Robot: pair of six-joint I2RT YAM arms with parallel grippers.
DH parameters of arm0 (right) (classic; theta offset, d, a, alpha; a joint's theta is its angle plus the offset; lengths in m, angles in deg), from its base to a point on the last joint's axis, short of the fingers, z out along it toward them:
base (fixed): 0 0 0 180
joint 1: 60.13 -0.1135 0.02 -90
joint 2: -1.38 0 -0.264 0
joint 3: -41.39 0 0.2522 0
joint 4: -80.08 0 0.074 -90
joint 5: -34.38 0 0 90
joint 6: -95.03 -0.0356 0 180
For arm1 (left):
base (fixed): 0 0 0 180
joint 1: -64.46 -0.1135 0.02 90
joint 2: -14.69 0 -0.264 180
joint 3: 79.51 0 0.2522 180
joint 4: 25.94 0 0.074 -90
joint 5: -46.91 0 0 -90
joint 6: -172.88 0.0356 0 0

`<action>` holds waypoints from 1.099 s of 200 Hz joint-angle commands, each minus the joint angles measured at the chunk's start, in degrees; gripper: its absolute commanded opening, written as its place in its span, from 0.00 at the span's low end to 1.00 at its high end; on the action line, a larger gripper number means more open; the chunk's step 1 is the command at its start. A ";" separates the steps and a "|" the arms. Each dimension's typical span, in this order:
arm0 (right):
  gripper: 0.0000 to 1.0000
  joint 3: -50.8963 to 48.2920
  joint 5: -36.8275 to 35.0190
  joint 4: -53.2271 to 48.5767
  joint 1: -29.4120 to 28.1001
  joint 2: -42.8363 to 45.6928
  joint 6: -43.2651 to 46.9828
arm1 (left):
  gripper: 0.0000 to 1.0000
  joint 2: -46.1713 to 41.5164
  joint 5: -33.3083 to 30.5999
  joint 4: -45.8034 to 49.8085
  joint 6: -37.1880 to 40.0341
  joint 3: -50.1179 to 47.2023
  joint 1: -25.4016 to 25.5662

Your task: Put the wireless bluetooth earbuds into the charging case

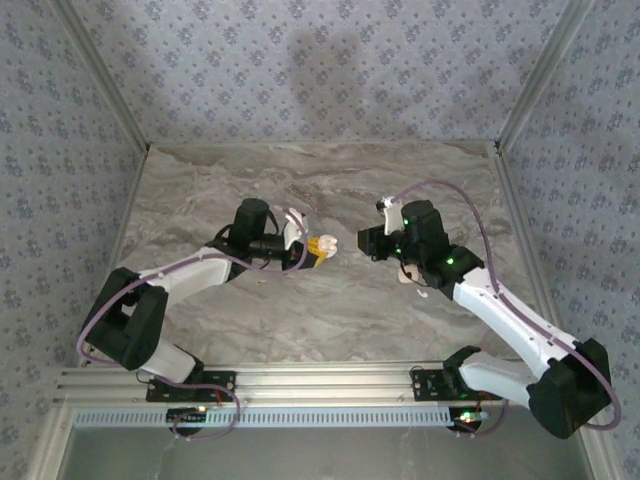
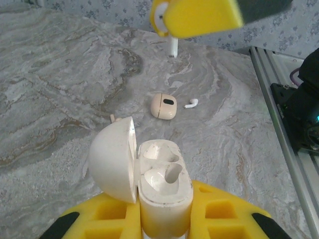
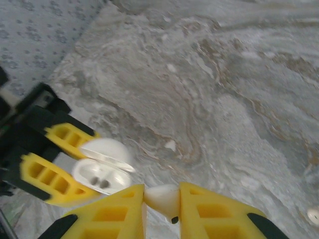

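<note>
Between the left jaws, clamped, sits the cream-white hinged plastic charging case (image 2: pixel 162 184), lid open, sockets empty. Near it the right jaws pinch one tiny white plastic earbud (image 3: pixel 159 195). Beyond it on the grey marbled bench (image 2: pixel 60 99) lie a second white earbud (image 2: pixel 191 103) and a small peach rounded case (image 2: pixel 164 105).

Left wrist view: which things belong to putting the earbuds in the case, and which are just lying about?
Job: white case, open, in the left claw; earbud in the right claw; loose earbud on the table.
Lying about: closed peach case, untouched; small tan scrap.
</note>
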 commanded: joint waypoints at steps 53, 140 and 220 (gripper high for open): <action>0.24 3.59 -1.98 3.77 -7.56 0.08 7.28 | 0.17 -3.95 -1.52 -0.25 4.61 1.10 2.16; 0.24 3.14 -1.06 8.30 -9.28 -3.86 6.62 | 0.17 -5.20 -2.16 -2.26 2.67 0.89 2.25; 0.24 2.79 0.49 9.65 -9.36 -5.37 6.01 | 0.17 -5.32 -2.94 -5.03 -0.16 0.63 2.25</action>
